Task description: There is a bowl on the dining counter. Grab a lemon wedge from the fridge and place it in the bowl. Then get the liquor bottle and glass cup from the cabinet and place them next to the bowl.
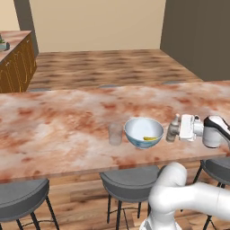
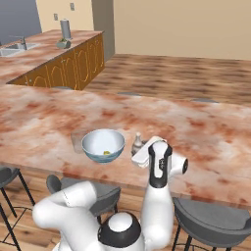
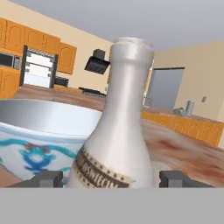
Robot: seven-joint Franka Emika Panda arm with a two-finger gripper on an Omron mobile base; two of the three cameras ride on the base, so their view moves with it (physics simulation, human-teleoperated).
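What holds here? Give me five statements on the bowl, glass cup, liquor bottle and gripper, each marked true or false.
1. The bowl holds a lemon wedge. True.
2. The liquor bottle lies on its side. False: it stands upright on the dining counter, beside the bowl.
3. The glass cup and the bottle stand on opposite sides of the bowl. True.
4. The gripper is clamped on the glass cup. False: its fingertips stand apart on either side of the bottle's base, with gaps showing.
5. The glass cup sits inside the bowl. False: it stands on the counter next to it.
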